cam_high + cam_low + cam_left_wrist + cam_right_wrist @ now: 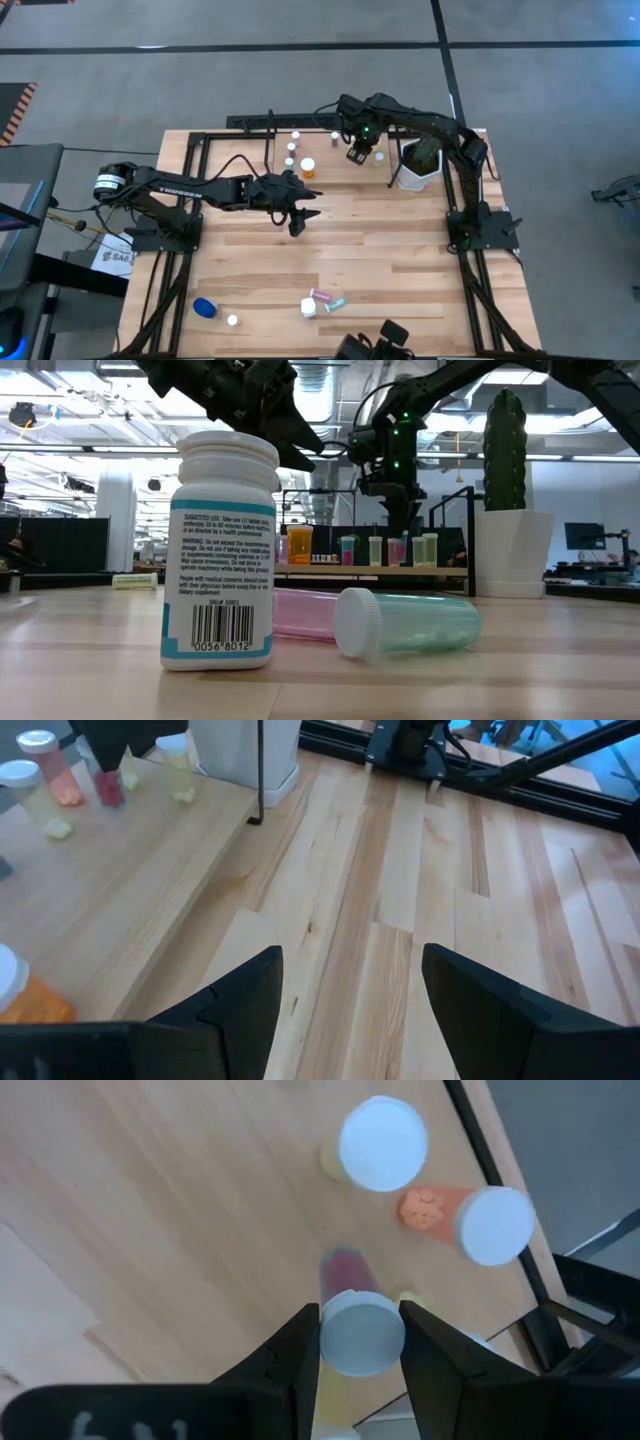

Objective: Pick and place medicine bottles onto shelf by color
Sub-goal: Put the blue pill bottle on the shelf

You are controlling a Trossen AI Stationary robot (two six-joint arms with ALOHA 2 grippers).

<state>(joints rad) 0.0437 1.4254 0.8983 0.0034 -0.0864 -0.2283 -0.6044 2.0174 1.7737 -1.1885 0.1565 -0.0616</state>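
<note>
Right end effector (360, 1342) over the shelf (330, 165) beside the plant pot (417, 170) — clamped on a pink bottle (355, 1320); left end effector (350, 1010) near the shelf — fingers apart, holding nothing

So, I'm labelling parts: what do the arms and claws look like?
Both arms are dark, jointed, with black cables. The left arm has white lettering and a white-ringed elbow joint; the right arm shows a green light. The left claw has two dark, wedge-shaped fingers.
</note>
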